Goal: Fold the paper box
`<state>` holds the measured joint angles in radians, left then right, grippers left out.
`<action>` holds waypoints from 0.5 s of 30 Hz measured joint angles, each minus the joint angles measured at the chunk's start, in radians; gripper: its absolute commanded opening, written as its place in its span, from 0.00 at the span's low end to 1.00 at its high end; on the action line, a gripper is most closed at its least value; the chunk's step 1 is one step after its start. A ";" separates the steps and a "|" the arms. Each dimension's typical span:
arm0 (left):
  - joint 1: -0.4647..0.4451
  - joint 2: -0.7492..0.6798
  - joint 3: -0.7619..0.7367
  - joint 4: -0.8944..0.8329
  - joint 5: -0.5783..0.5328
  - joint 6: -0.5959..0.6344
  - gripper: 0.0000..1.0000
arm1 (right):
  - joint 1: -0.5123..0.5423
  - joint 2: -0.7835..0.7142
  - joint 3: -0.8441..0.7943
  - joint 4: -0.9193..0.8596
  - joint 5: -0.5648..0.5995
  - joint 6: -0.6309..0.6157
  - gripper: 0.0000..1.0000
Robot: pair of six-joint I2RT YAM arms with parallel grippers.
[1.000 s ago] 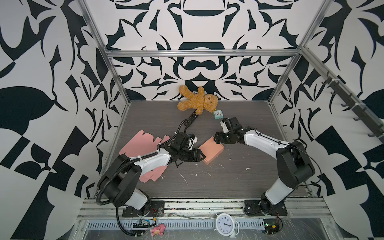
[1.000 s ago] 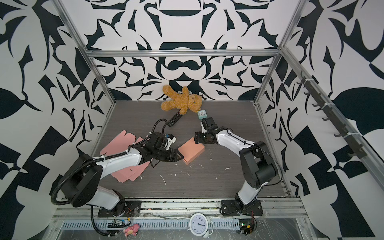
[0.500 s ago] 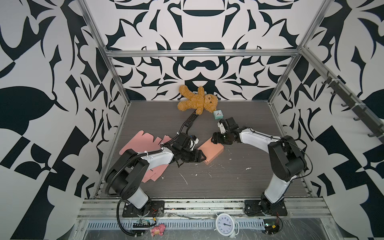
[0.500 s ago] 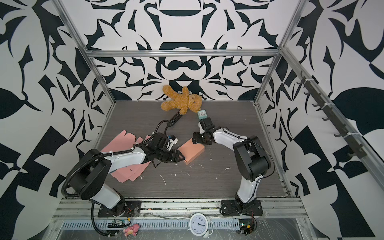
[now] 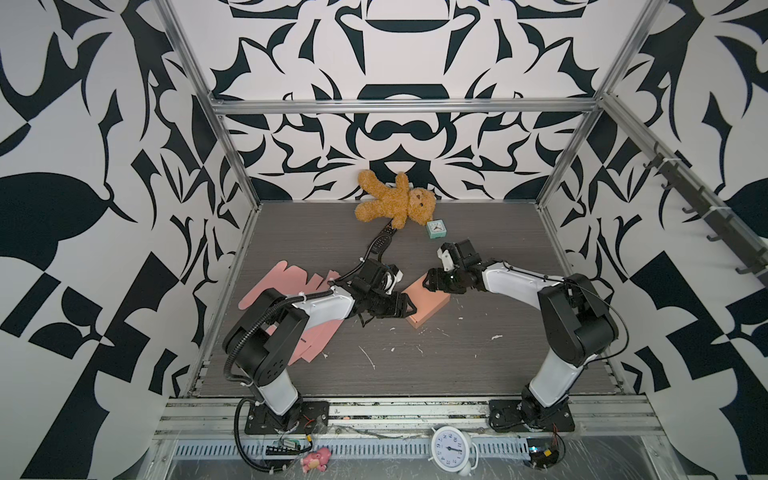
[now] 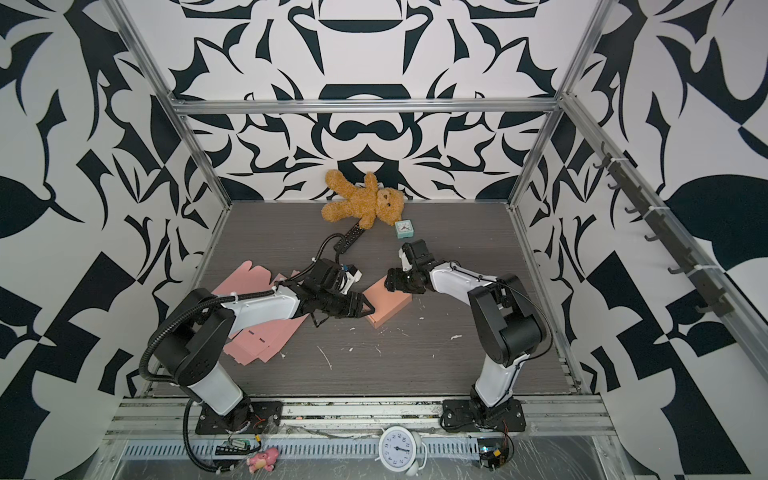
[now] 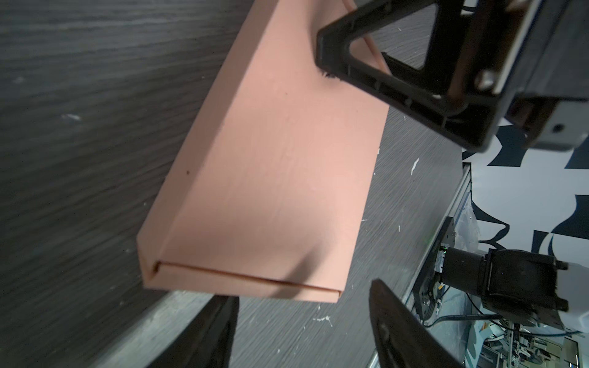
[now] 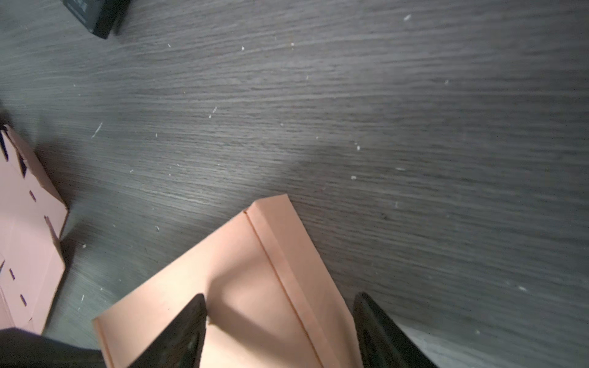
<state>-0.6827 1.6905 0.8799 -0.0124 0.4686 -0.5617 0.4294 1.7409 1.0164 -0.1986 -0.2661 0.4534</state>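
Quick notes for you:
- Pink box (image 5: 430, 305) lies flat on tabletop (image 5: 415, 374), closed up.
- Your left claw (image 7: 302, 291): fingers spread wide, nothing between them. Parked just short of box's near end, tips almost at end flap. Contact hard to call.
- Your right claw (image 8: 280, 296): at box's opposite end, also spread wide, not gripping. One finger (image 7: 325, 57) pressing box top near corner, other past box edge over bare tabletop.
- Flat pink blanks (image 5: 286, 282) lie beside box, on left arm's side.
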 measured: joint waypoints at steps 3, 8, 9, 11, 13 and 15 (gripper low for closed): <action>0.003 0.020 0.027 -0.014 0.000 0.010 0.67 | -0.004 -0.021 -0.021 0.000 0.002 0.000 0.74; 0.014 0.043 0.071 -0.033 0.000 0.019 0.67 | -0.007 -0.050 -0.050 0.000 0.013 0.002 0.74; 0.017 0.049 0.081 -0.036 0.001 0.020 0.67 | -0.009 -0.055 -0.054 0.001 0.014 0.004 0.74; 0.021 0.064 0.101 -0.037 0.001 0.021 0.67 | -0.014 -0.063 -0.059 0.002 0.018 0.008 0.74; 0.023 0.085 0.127 -0.042 0.001 0.026 0.66 | -0.020 -0.069 -0.061 0.000 0.025 0.008 0.75; 0.024 0.106 0.156 -0.055 0.001 0.032 0.66 | -0.028 -0.071 -0.061 0.001 0.029 0.010 0.74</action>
<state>-0.6582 1.7969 1.0355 -0.0677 0.4694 -0.5293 0.4015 1.6699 0.9550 -0.1974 -0.2367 0.4629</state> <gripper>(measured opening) 0.666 0.745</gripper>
